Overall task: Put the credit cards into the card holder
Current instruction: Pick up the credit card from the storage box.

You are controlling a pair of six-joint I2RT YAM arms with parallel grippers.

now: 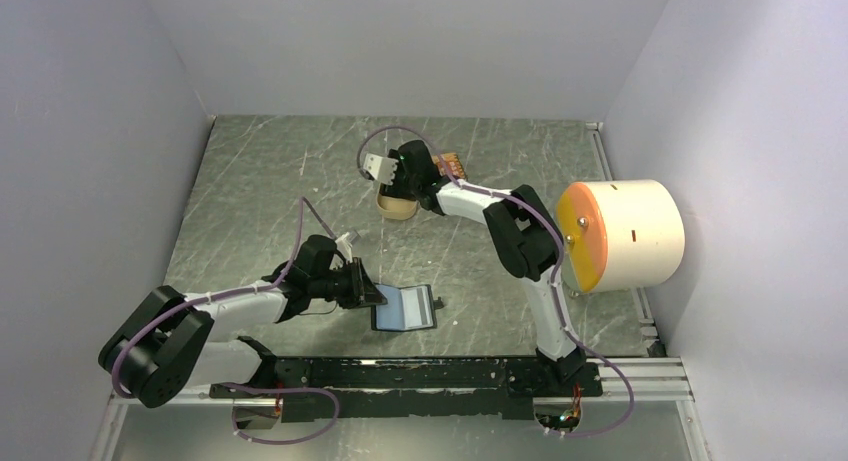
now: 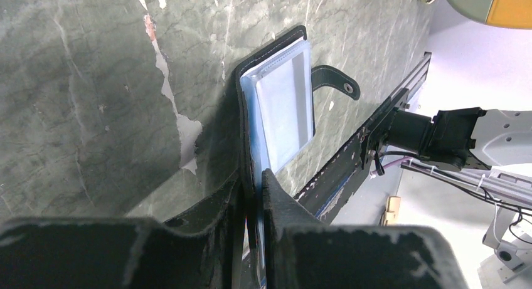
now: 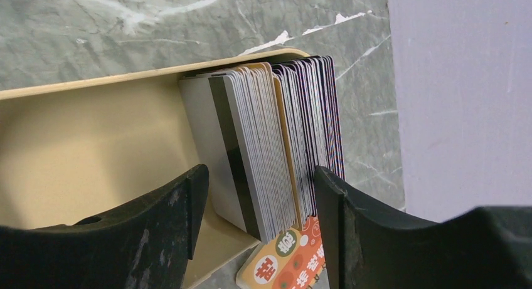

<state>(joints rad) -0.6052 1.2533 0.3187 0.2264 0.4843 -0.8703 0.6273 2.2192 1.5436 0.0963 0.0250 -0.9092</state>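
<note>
Left gripper: my left gripper (image 2: 254, 182) is clamped on one edge of the card holder (image 2: 282, 107), with one finger on each side of the black cover.
Card holder: it lies open on the table (image 1: 250, 191), near the arm bases, with its blue lining and clear pocket facing up. The snap tab (image 2: 335, 82) sticks out from the edge away from my fingers.
Right gripper: my right gripper (image 3: 260, 173) has its jaws apart, one finger on each side of the card stack. I cannot tell if they touch it.
Credit cards: the credit cards (image 3: 276, 126) stand on edge, packed together at one end of the tan tin (image 3: 81, 145), at the far side of the table. The outer one is pale grey with a dark stripe, and a tan-orange edge shows in the middle.
Orange printed card: the orange printed card (image 3: 285, 264) lies flat, just beside the tin.
</note>
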